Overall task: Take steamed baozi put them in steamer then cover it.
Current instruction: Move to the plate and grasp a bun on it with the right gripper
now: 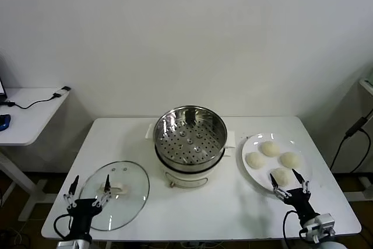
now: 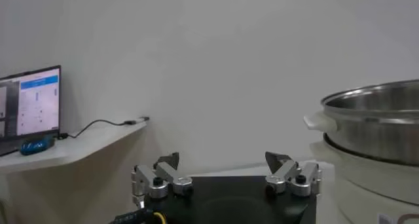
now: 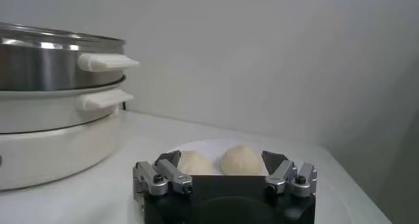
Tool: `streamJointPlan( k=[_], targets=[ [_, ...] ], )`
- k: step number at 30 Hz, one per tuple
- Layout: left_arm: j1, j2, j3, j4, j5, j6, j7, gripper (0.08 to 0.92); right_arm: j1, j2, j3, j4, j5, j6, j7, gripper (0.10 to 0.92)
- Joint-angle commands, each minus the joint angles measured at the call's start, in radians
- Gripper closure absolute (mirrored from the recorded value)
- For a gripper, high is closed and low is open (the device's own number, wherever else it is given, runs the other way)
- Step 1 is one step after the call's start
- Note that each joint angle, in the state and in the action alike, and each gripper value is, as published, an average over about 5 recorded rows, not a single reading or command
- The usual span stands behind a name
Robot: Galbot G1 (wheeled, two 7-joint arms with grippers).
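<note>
Four cream-white baozi [image 1: 281, 160] lie on a white plate [image 1: 253, 167] at the right of the table; two of them [image 3: 240, 160] show in the right wrist view. The shiny steamer [image 1: 190, 134] stands empty on its white pot base at the table's middle and shows in the wrist views [image 2: 373, 119] [image 3: 55, 55]. The glass cover [image 1: 131, 202] with its white handle lies flat at the front left. My right gripper [image 1: 289, 182] is open just in front of the nearest baozi [image 1: 280, 175]. My left gripper [image 1: 90, 188] is open over the cover's near edge.
A white side desk [image 1: 29, 115] with a cable and a blue object stands at the far left; a laptop screen [image 2: 29, 106] on it shows in the left wrist view. A black cable [image 1: 353, 135] hangs at the right. A white wall is behind.
</note>
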Motion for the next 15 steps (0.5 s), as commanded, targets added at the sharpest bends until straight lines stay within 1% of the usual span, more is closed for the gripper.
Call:
streamJointPlan(
  k=[1,3,7,9,12,15],
  targets=[
    [-0.003,0.003,0.002,0.0,0.003,0.005,-0.004,0.177,0.094,-0.15,0.009,-0.031,-0.128,-0.071,-0.127,0.203],
    [-0.005,0.005,0.001,-0.002,0.003,0.008,-0.004,0.177,0.14,-0.23,-0.009,-0.052,-0.159,-0.096,-0.183,0.203],
    [-0.013,0.012,-0.002,-0.008,0.003,0.014,-0.003,0.177,0.264,-0.491,-0.092,-0.129,-0.181,-0.193,-0.359,0.203],
    [-0.016,0.013,-0.002,-0.011,0.003,0.017,-0.002,0.177,0.348,-0.615,-0.167,-0.191,-0.208,-0.217,-0.461,0.203],
    [-0.019,0.014,0.001,-0.014,0.004,0.018,-0.001,0.177,0.554,-0.727,-0.362,-0.315,-0.262,-0.181,-0.594,0.203],
    [-0.02,0.015,0.003,-0.016,0.006,0.021,0.0,0.177,0.84,-0.761,-0.627,-0.452,-0.305,-0.119,-0.725,0.203]
  ],
)
